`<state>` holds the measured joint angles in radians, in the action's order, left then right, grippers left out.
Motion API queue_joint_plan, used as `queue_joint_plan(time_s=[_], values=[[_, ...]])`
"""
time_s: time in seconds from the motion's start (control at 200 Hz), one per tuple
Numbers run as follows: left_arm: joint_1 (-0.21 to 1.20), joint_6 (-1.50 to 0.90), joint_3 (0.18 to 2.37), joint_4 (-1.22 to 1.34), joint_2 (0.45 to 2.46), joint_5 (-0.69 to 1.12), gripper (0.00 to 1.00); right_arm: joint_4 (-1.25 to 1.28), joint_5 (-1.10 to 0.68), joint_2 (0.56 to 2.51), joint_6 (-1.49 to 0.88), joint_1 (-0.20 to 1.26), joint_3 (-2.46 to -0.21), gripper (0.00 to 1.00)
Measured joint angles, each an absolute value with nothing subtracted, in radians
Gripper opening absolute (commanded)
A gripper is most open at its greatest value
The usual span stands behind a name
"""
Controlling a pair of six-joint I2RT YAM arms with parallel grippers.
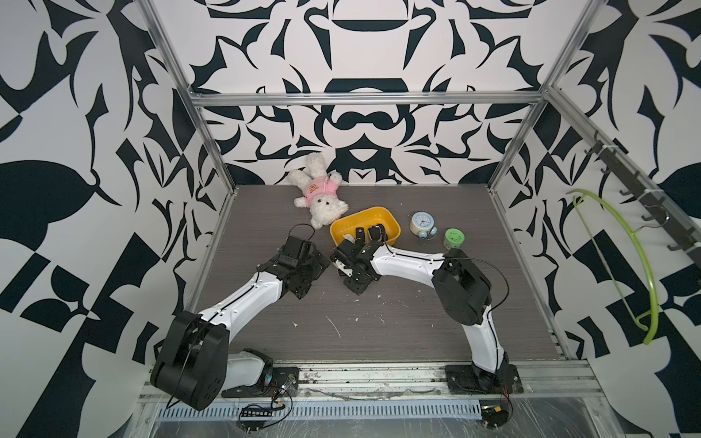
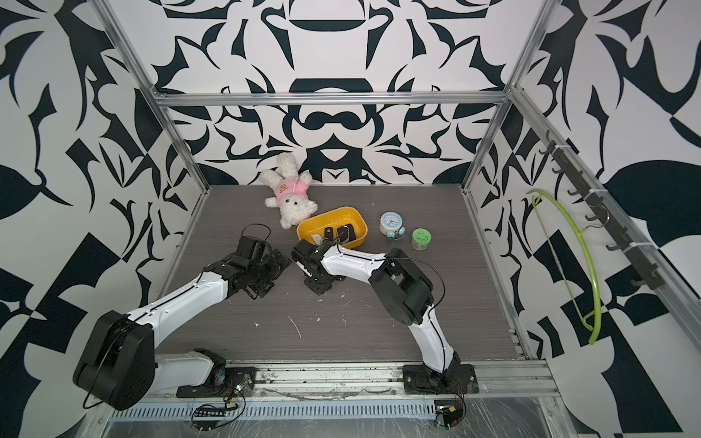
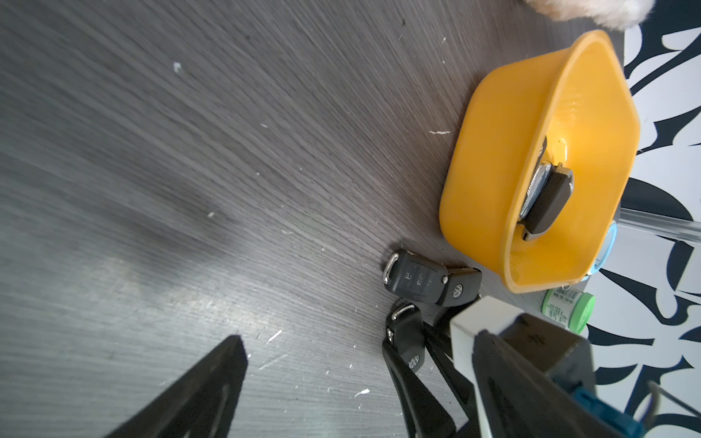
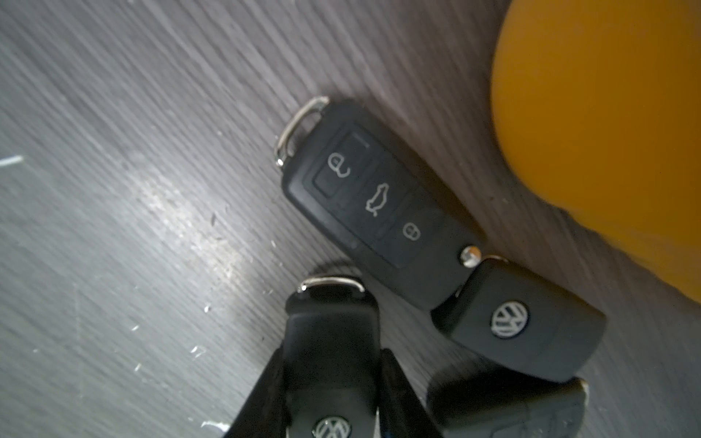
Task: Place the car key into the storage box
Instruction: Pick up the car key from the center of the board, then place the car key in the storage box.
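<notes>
Now right gripper [image 4: 332,379] clenches the car key [image 4: 332,330] across its body; likely light, stiff, slick. Left gripper [image 1: 315,267] gapes empty.

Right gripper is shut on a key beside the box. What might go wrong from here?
1. A second key lies on the table close beside the right gripper; lifting may drag it.
2. The held key sits lower than the storage box rim; a low carry could shove the box.
3. The grip is on the key's smooth sides, so it may slip.
</notes>
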<state>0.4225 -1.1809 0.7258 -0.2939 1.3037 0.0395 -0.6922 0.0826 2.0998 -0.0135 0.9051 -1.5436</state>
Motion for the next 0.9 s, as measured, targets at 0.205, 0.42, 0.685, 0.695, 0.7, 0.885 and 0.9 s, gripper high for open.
queue_joint_plan(time_s=[0.205,0.42,0.685,0.695,0.7,0.885,0.9], values=[[0.401,-1.177,0.726,-0.3,1.298,0.03,0.99,-0.685,0.047,2.015,-0.057,0.905,-1.494,0.23],[0.362,-1.166,0.726,-0.306,1.294,0.03,1.0,-0.644,0.015,1.817,-0.111,0.905,-1.433,0.23],[0.349,-1.155,0.727,-0.311,1.262,0.038,0.99,-0.614,0.039,1.685,-0.153,0.9,-1.407,0.23],[0.349,-1.155,0.727,-0.311,1.262,0.039,1.0,-0.613,0.041,1.682,-0.154,0.899,-1.407,0.23],[0.349,-1.155,0.727,-0.311,1.262,0.04,1.0,-0.612,0.043,1.682,-0.154,0.899,-1.407,0.23],[0.349,-1.155,0.727,-0.307,1.262,0.058,1.0,-0.616,0.097,1.715,-0.17,0.855,-1.475,0.23],[0.349,-1.155,0.727,-0.306,1.262,0.059,1.0,-0.616,0.101,1.722,-0.173,0.849,-1.484,0.23]])
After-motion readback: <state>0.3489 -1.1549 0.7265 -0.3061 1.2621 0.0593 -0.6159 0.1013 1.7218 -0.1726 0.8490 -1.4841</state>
